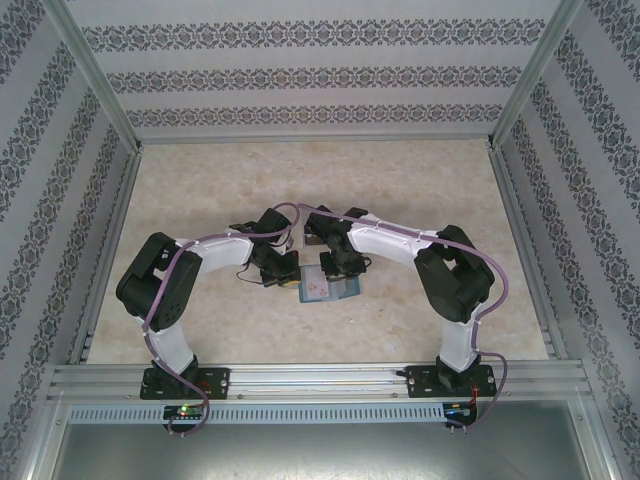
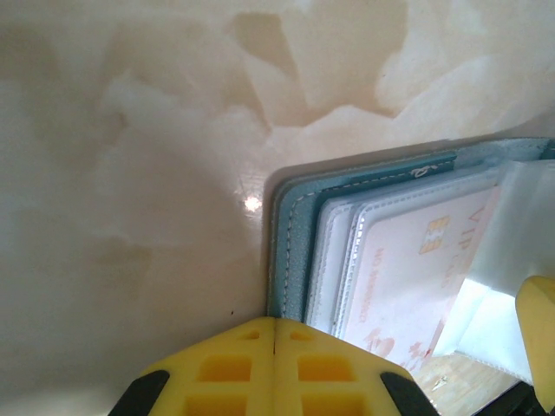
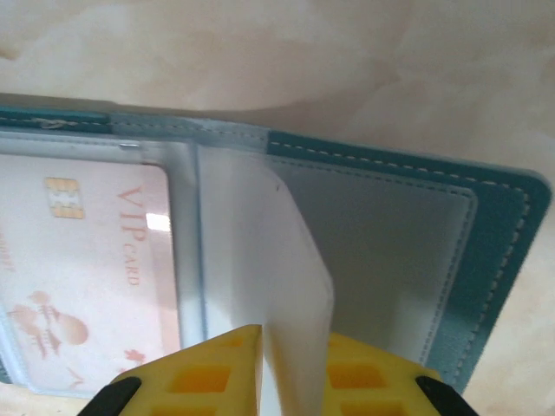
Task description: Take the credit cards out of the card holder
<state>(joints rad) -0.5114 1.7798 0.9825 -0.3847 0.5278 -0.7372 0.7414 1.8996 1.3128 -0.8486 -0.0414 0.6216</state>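
The teal card holder (image 1: 328, 287) lies open on the table between both arms. In the left wrist view its stitched teal edge (image 2: 290, 251) frames clear pockets, and one pocket holds a pink-white VIP credit card (image 2: 408, 260). My left gripper (image 2: 275, 321) is shut, its yellow tips pressed against the holder's near edge. My right gripper (image 3: 293, 334) is partly open around a pale white credit card (image 3: 290, 260) that stands tilted up from the holder's grey inner pocket (image 3: 390, 251). The VIP credit card (image 3: 87, 251) lies in the pocket to its left.
The marble-patterned tabletop (image 1: 200, 190) stretches around the holder. Patterned walls (image 1: 320, 70) and metal frame rails (image 1: 320, 375) enclose it. Both arms (image 1: 165, 285) bend inward, with the grippers close together at the centre.
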